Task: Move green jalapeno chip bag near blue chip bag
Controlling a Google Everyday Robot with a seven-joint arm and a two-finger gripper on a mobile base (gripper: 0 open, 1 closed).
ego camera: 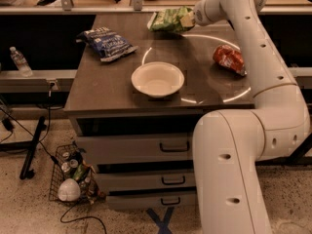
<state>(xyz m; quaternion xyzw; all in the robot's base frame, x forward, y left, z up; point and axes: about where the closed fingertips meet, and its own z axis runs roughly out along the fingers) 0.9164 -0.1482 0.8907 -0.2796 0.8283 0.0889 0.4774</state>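
The green jalapeno chip bag (167, 21) is at the far middle of the table, crinkled and raised a little off the top. My gripper (188, 18) is at the bag's right end and is shut on it, with the arm reaching in from the right. The blue chip bag (107, 43) lies flat at the table's far left, well apart from the green bag.
A white bowl (157, 79) stands in the middle of the dark table (107, 91). A crumpled orange-red item (229, 58) lies at the right. The table's drawers (146, 152) face me. A water bottle (20, 62) and a wire basket (73, 179) are at the left.
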